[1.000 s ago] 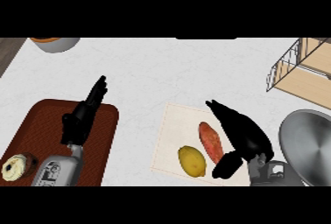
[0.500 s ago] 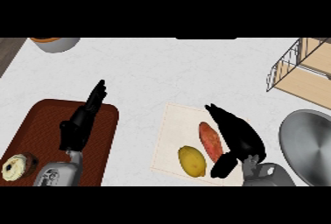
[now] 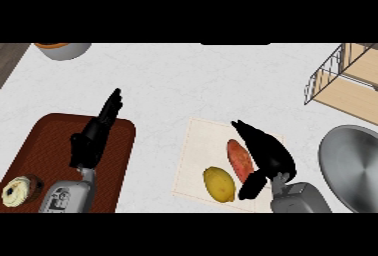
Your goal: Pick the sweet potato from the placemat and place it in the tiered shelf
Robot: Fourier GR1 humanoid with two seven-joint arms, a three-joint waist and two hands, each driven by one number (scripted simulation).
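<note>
while the sweet potato (image 3: 239, 161) lies on the pale placemat (image 3: 201, 145), nothing of the carrying is done: the right hand (image 3: 264, 154) sits just to its right, fingers stretched far-left along its edge and the thumb reaching down toward its near end, so the hand looks set around the root rather than closed on it, and whether it touches cannot be told. no lift shows. what is left, as i judge it, is closing the fingers, raising the root and taking it to the tiered shelf (image 3: 345, 80), which stands well apart at the far right edge of the view, partly cut off. a yellow lemon-like fruit (image 3: 218, 183) lies just to the near left of the sweet potato on the same mat, close enough that the thumb may brush it during the grasp. between mat and shelf the white counter (image 3: 199, 85) gives open room, though a round grey metal lid or pan (image 3: 351, 167) sits at the right, near the hand's wrist, and could crowd a low swing. the left hand (image 3: 96, 135) rests open, fingers straight and pointing far, over the brown tray (image 3: 44, 145) at the left, where a small pastry (image 3: 18, 190) lies. a bowl (image 3: 63, 49) sits at the far left edge.
</note>
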